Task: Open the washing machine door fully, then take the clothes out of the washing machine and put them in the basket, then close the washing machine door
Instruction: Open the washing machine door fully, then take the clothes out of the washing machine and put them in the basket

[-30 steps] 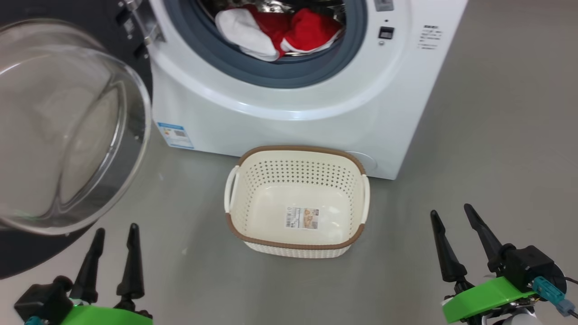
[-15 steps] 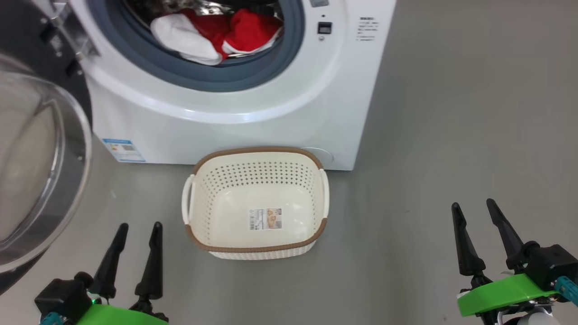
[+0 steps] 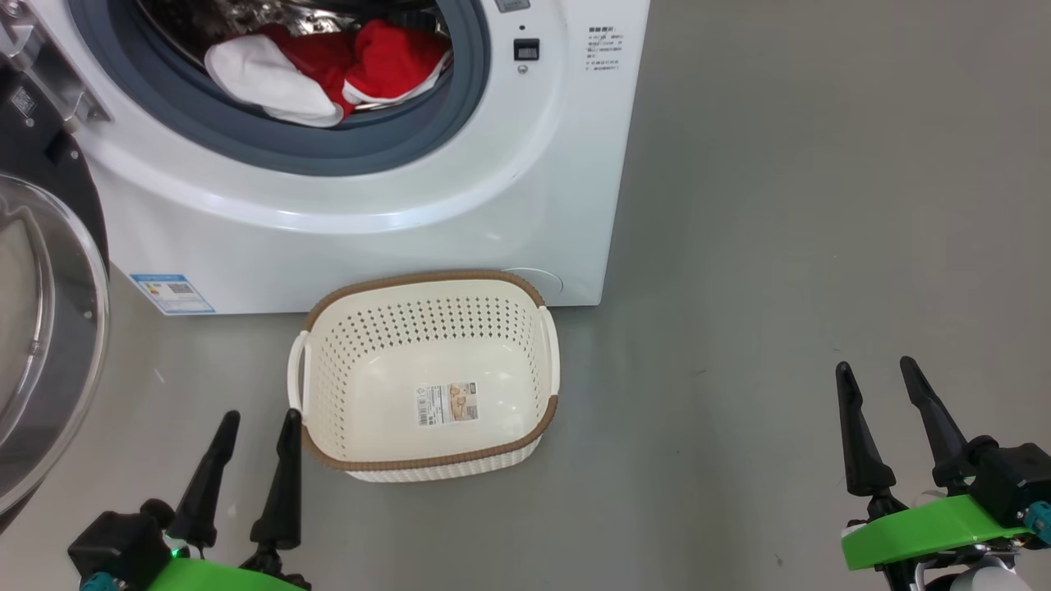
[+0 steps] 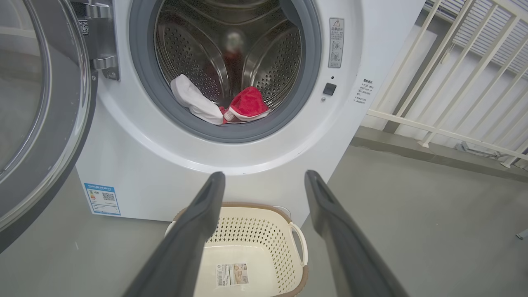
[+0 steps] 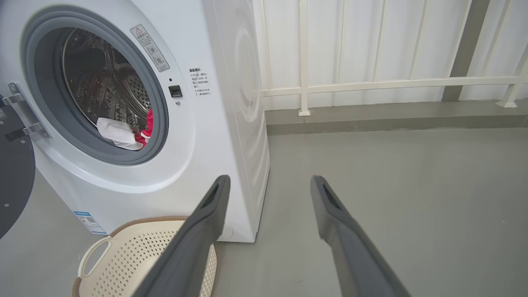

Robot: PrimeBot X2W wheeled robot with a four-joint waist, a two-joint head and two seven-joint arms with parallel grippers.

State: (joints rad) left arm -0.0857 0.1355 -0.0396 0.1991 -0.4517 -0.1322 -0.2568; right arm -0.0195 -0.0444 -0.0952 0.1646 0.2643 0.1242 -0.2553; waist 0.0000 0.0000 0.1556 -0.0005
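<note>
Door open; clothes in drum; basket empty.

Glass washing machine door swung wide at the left, drum mouth unblocked, clothes heaped at its front lip, basket on the floor just before the washing machine, bare floor to the right, railing seemingly well behind.

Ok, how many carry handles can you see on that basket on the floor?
2. One handle is on the left side of the basket, the other on its right side. Both are in plain sight in the head view, so none seems hidden.
</note>
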